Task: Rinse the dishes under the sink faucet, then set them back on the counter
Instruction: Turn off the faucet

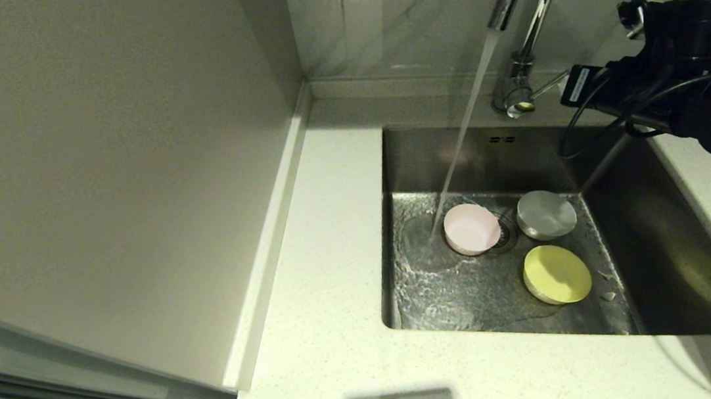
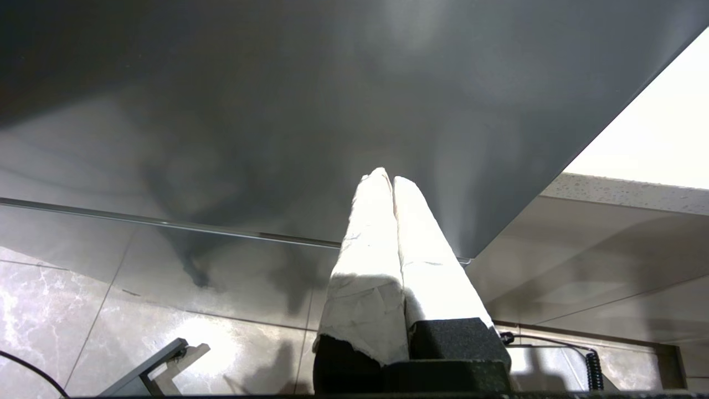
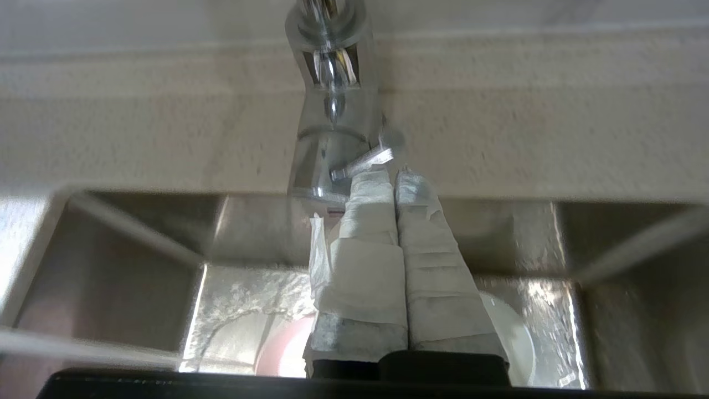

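Observation:
Three bowls sit on the floor of the steel sink (image 1: 664, 246): the pale pink bowl (image 1: 472, 229) by the drain, the white bowl (image 1: 546, 214) to its right, and the yellow-green bowl (image 1: 556, 274) nearer the front. Water runs from the chrome gooseneck faucet (image 1: 528, 16) and lands just left of the pink bowl. My right arm (image 1: 680, 79) hangs over the sink's back right corner. In the right wrist view my right gripper (image 3: 394, 176) is shut and empty, its tips beside the thin lever (image 3: 363, 162). My left gripper (image 2: 386, 178) is shut, parked low and out of the head view.
The off-white speckled counter (image 1: 335, 261) runs along the sink's left side and front. A tall pale panel (image 1: 96, 187) stands at the left. Grey tiled wall rises behind the faucet. In the left wrist view there is a dark cabinet front and the floor tiles.

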Available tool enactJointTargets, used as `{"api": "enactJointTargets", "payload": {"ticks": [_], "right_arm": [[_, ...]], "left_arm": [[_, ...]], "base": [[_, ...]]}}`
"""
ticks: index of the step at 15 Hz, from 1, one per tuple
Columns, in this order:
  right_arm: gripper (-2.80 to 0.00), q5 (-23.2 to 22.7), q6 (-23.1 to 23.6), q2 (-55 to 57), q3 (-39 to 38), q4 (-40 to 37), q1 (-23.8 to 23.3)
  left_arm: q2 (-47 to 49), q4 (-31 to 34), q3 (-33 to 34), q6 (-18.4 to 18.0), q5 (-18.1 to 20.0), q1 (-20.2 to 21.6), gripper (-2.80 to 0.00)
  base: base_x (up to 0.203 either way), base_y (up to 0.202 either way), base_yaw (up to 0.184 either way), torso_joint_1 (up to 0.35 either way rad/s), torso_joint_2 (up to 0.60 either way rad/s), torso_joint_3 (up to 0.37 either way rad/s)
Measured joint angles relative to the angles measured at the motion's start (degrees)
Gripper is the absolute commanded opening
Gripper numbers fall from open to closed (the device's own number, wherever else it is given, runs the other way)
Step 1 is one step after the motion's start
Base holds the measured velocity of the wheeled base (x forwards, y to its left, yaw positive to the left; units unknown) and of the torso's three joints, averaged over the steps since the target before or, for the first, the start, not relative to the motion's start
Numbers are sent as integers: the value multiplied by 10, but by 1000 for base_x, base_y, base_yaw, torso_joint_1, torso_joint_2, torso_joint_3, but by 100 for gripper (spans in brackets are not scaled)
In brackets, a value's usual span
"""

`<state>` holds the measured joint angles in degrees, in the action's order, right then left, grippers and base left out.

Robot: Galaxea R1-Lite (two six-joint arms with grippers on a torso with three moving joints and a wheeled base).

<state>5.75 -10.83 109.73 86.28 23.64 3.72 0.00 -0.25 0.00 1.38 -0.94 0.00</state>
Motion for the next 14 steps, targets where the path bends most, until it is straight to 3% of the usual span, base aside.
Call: {"api": "enactJointTargets", "payload": {"ticks": [14], "right_arm": [[-280,10,0,85,120,0,-2]], "left_arm": [[0,0,0,0,0,0,-280]], "base": [[0,0,0,0,0,0]]}}
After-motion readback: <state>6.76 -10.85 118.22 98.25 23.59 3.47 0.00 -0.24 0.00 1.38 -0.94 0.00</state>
